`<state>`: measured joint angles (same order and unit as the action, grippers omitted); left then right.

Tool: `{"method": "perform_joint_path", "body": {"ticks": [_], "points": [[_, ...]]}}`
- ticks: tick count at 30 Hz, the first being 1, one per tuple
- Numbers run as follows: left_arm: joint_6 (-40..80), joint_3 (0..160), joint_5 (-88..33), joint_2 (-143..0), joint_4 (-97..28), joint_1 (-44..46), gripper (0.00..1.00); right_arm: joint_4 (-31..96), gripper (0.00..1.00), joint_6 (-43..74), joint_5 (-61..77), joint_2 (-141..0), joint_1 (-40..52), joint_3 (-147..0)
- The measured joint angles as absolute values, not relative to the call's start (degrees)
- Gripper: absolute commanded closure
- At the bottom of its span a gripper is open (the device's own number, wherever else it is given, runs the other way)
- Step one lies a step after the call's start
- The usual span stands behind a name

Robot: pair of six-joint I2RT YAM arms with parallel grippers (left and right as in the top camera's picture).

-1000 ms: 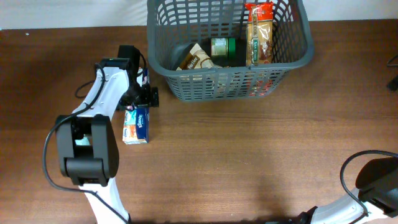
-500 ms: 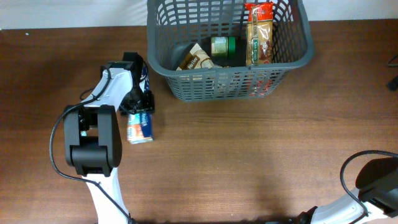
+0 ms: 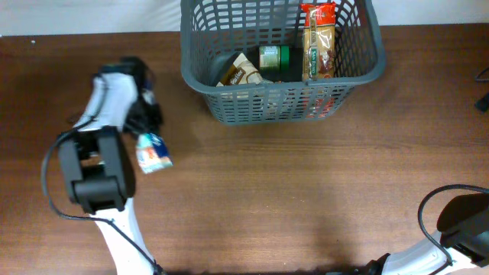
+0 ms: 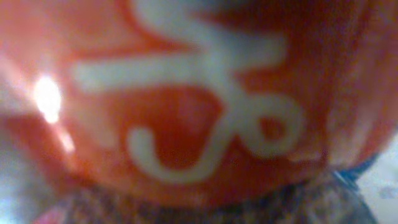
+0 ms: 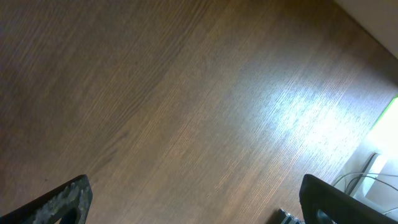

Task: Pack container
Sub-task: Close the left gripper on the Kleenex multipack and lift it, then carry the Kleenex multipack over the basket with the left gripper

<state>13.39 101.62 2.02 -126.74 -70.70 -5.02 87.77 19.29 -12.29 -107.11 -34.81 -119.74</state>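
Overhead view of a wooden table (image 3: 306, 191) with two arms. The left gripper (image 3: 145, 131) is clamped on a small blue-and-white packet (image 3: 153, 152), which hangs tilted and blurred at its tip; the fingers themselves are hidden under the arm. The basket (image 3: 275, 103), dark grey with slotted sides, stands ahead of this gripper and to its right, apart from it, at the far edge of the table. Inside it, seen only from above, are a tall orange snack pack (image 3: 318, 42) leaning against the right wall, a green-lidded jar (image 3: 273, 57) and a brown-and-white pouch (image 3: 241, 73) on the bottom.

The left wrist view adds only a red-orange surface (image 4: 186, 93) with white lettering, pressed so close to the lens that it fills the frame out of focus. A sliver of blue shows at its lower right.

The right wrist view shows what the overhead does not. The right gripper (image 5: 196, 205) has its fingertips (image 5: 65, 199) spread wide apart over bare wood grain (image 5: 186, 93), holding nothing. A pale wall and some cables lie beyond the table edge to its right.
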Motion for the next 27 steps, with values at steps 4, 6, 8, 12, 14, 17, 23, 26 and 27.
{"method": "perform_joint_path", "body": {"ticks": [4, 6, 8, 12, 14, 17, 23, 26, 27], "points": [[16.8, 117.6, 3.5, -127.2, -80.1, -13.6, 0.98, 87.7, 0.01, 19.3, -12.3, -107.1, -34.8, -119.7], [17.9, 128.2, 4.1, -127.2, -84.6, -17.6, 0.98, 87.8, 0.01, 19.3, -12.3, -107.1, -34.8, -119.7], [18.4, 138.0, 4.8, -127.1, -88.8, -19.9, 0.98, 87.8, 0.01, 19.3, -12.3, -107.1, -34.8, -119.7], [19.1, 159.7, 3.8, -126.7, -93.6, -19.1, 0.98, 87.7, 0.01, 19.3, -12.3, -107.1, -34.8, -119.7], [19.3, 167.2, 2.7, -125.2, -94.0, -16.0, 0.98, 87.8, 0.01, 19.3, -12.3, -107.1, -34.8, -119.7], [19.6, 176.0, 2.6, -123.2, -91.1, -8.5, 0.98, 87.7, 0.01, 19.3, -12.3, -107.1, -34.8, -119.7], [19.5, 178.9, 4.3, -117.3, -82.4, 10.4, 0.98, 87.8, 0.01, 19.3, -12.3, -107.1, -34.8, -119.7], [19.5, 177.0, 6.8, -116.9, -79.7, 16.4, 0.98, 87.8, 0.01, 19.3, -12.3, -107.1, -34.8, -119.7], [19.5, 175.8, 7.7, -116.9, -79.0, 17.8, 0.98, 87.8, 0.01, 19.3, -12.3, -107.1, -34.8, -119.7]]}}
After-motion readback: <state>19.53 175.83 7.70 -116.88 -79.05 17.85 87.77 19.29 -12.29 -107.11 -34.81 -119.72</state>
